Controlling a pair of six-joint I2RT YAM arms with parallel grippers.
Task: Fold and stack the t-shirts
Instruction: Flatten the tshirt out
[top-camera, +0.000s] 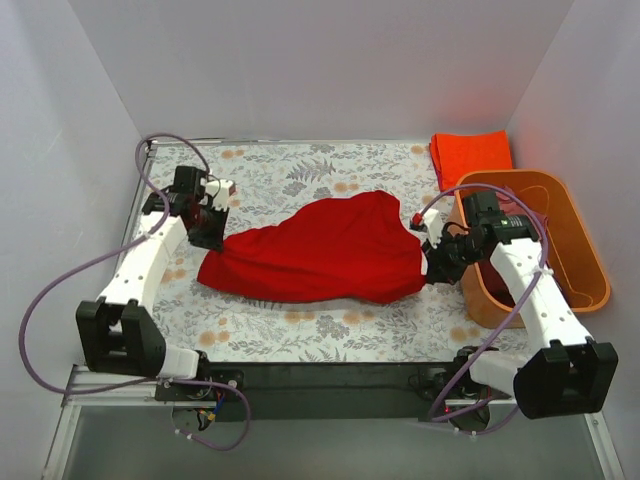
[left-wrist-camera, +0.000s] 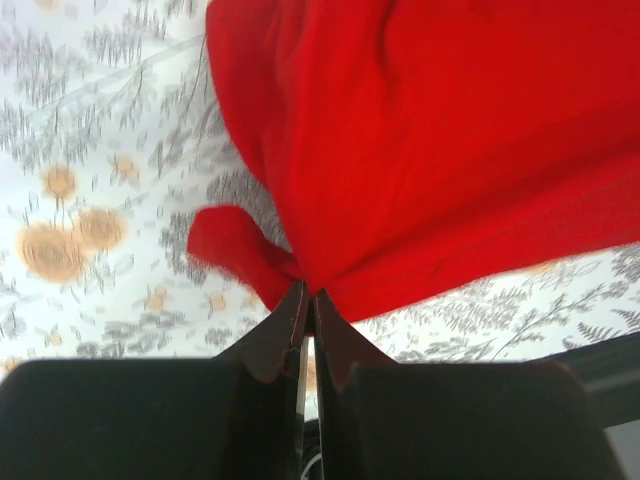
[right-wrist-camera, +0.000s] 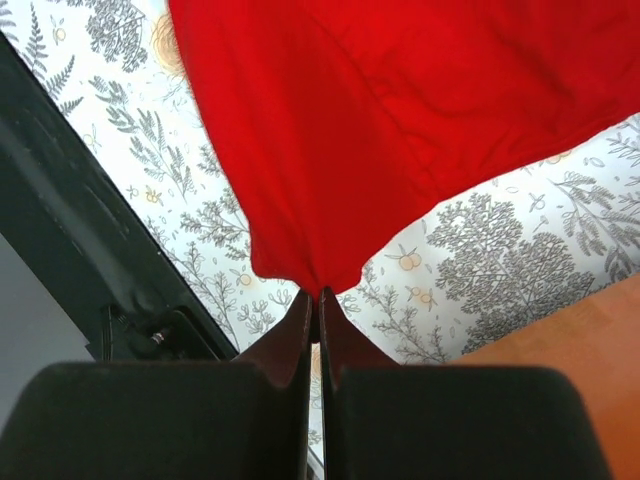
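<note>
I see the bright red t-shirt (top-camera: 320, 250) spanning the middle of the floral table (top-camera: 300, 175). The left gripper (left-wrist-camera: 308, 300) pinches its left tip, and the right gripper (right-wrist-camera: 318, 298) pinches its right corner. Bunched folds hide sleeves and collar.

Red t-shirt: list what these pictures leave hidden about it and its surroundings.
- Top view: the red t-shirt is bunched up, so its collar and sleeves cannot be found.
- Both wrist views: the cloth runs off the top edge.
- Top view: the right arm covers part of the inside of the orange tub.
</note>
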